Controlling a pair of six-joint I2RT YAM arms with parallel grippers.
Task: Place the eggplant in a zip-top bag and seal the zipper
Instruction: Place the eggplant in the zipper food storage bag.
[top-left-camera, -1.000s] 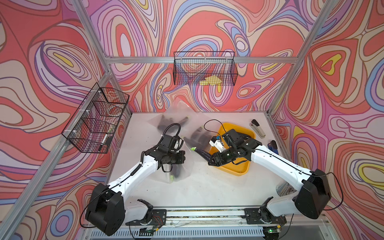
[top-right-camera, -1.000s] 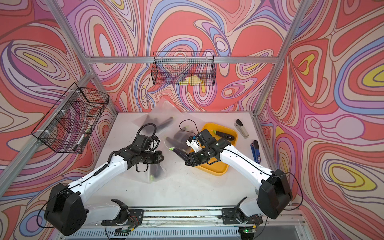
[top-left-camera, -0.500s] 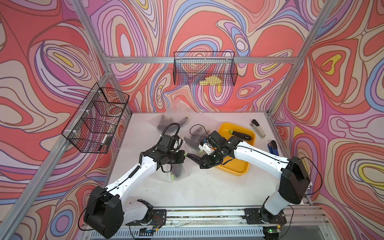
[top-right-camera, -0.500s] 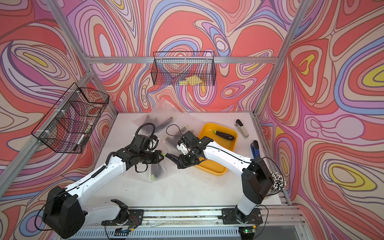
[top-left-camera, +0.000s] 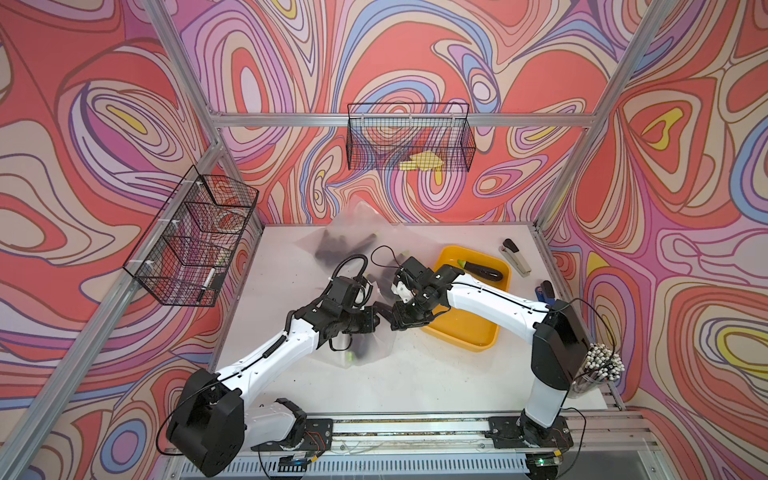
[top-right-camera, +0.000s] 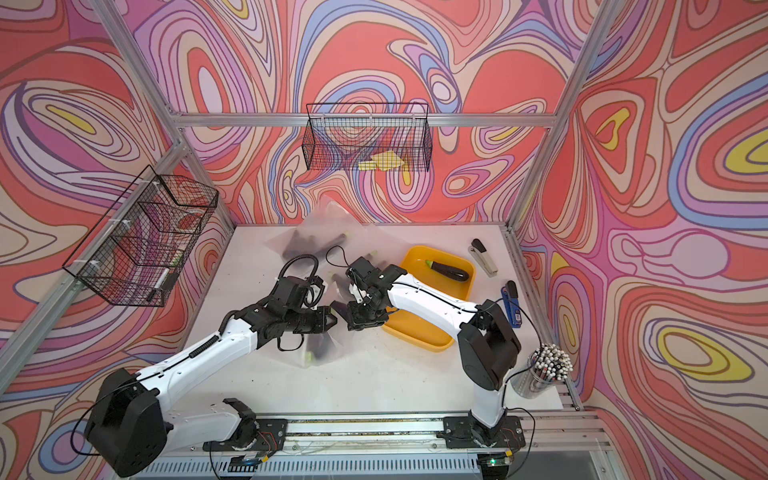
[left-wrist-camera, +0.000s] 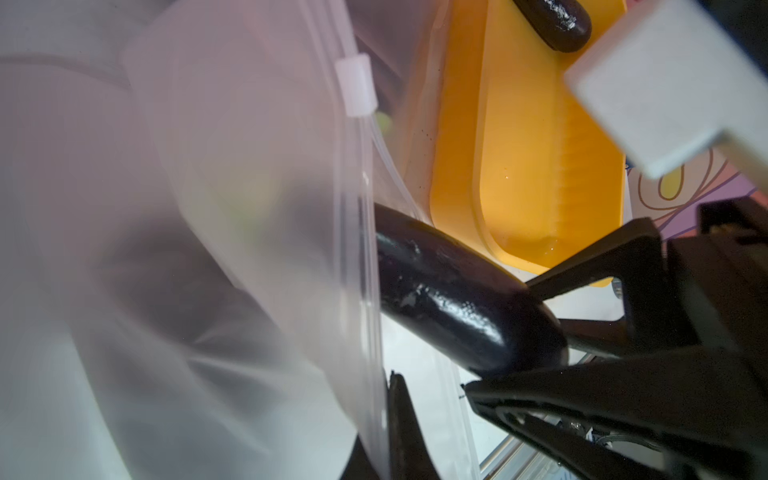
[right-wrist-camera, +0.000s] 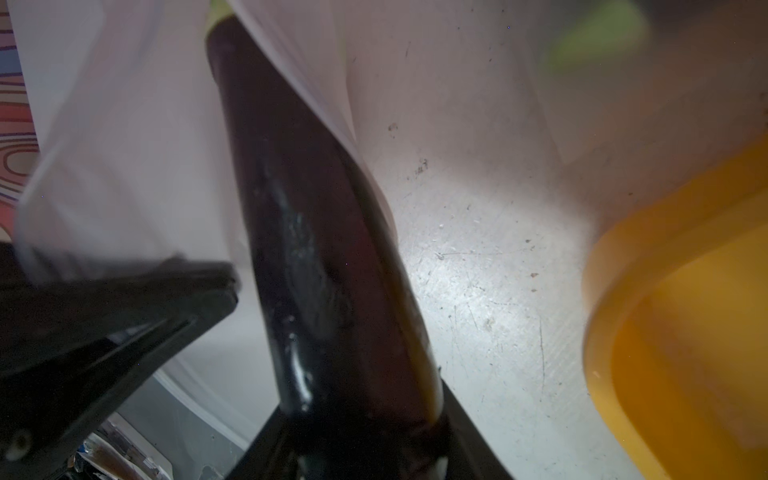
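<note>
The white table (top-left-camera: 415, 374) carries a yellow tray (top-left-camera: 465, 336) toward its right edge. Just left of the tray, about mid-table, is the frosted zip-top bag (top-left-camera: 365, 353), its mouth turned toward the tray. The bag is thin, limp film. It will sag shut wherever it is not held and will likely slide on the smooth table if pushed, so it wants a pinch right at the stiffer zipper strip. That is where the left gripper (top-left-camera: 376, 321) has it, jaws pressed together on one lip of the mouth. The eggplant (left-wrist-camera: 457, 291) lies across that mouth. Its green stem end appears to be past the zipper strip and under the film, while its fat dark end is outside, clamped between the jaws of the right gripper (top-left-camera: 395, 322). It looks stiff, glossy and fairly light. The shiny tapered skin could slip out of a loose grip, so a hold across the thick part, as now, seems safest, and it should go in along its length rather than sideways. A second eggplant (top-left-camera: 482, 270) lies in the tray's far corner, untouched. Smallest is the white slider (left-wrist-camera: 357, 87) on the zipper strip, parked along the mouth away from the pinched spot. It is a small hard tab, best taken squarely from both sides for the sealing pull, with the bag's end held against the drag.
</note>
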